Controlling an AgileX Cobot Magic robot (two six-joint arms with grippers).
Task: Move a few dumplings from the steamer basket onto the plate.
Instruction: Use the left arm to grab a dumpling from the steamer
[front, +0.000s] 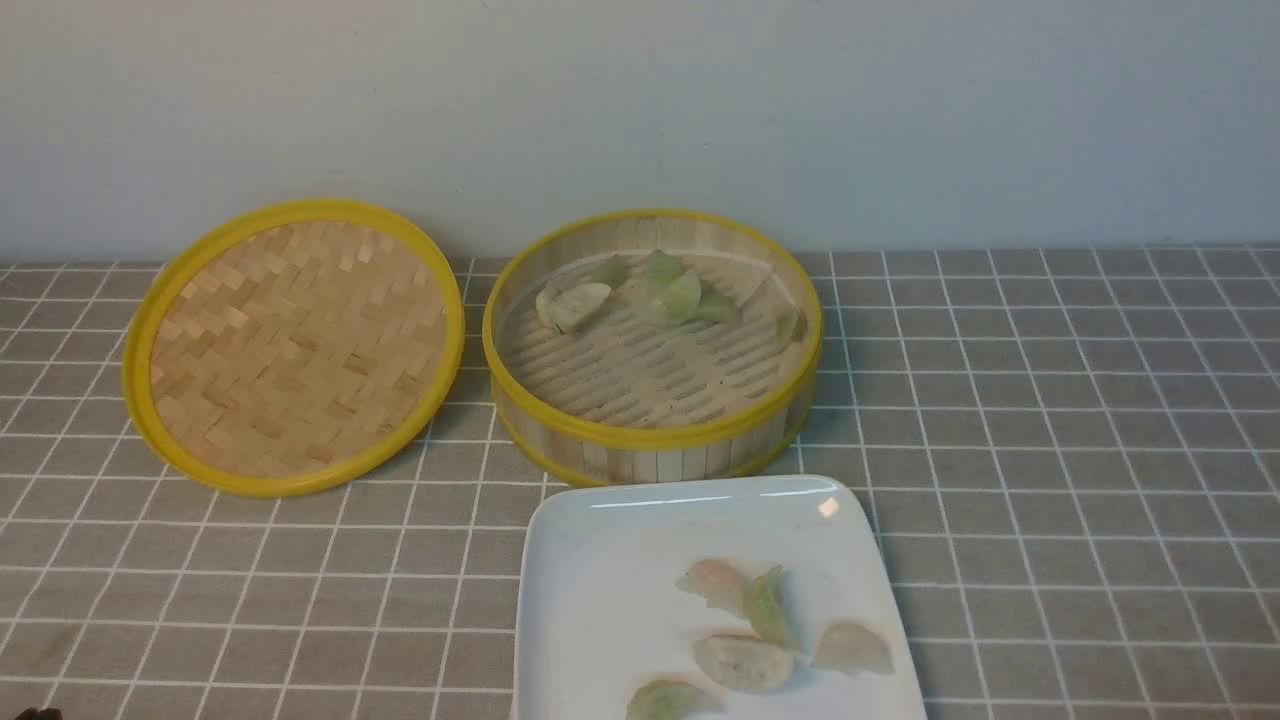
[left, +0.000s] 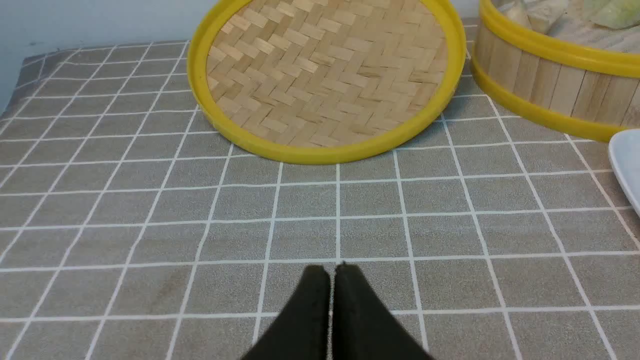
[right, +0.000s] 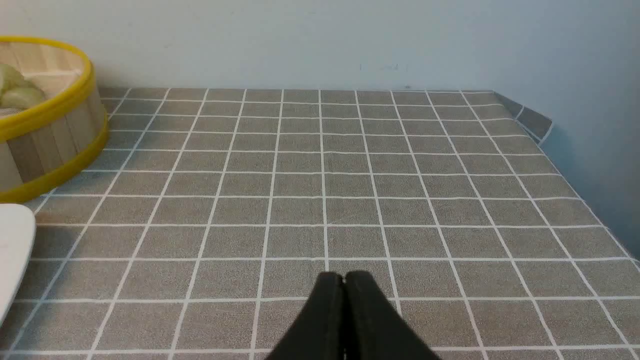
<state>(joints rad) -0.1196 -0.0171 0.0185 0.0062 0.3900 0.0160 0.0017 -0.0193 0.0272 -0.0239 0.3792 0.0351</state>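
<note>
my left gripper (left: 334, 272) and my right gripper (right: 345, 280) are both closed, with nothing in them. the front view shows five dumplings (front: 745, 662) on the white plate (front: 600, 590), and more in the round steamer basket (front: 650, 437) behind it. my wrist views show just a bit of the plate and none of the dumplings on it. the flat woven lid (front: 300, 350) is in the front view and my left wrist view, but my right one misses it. the plate's near edge is cut off. the dumplings in the basket overlap, so they are hard to count.
</note>
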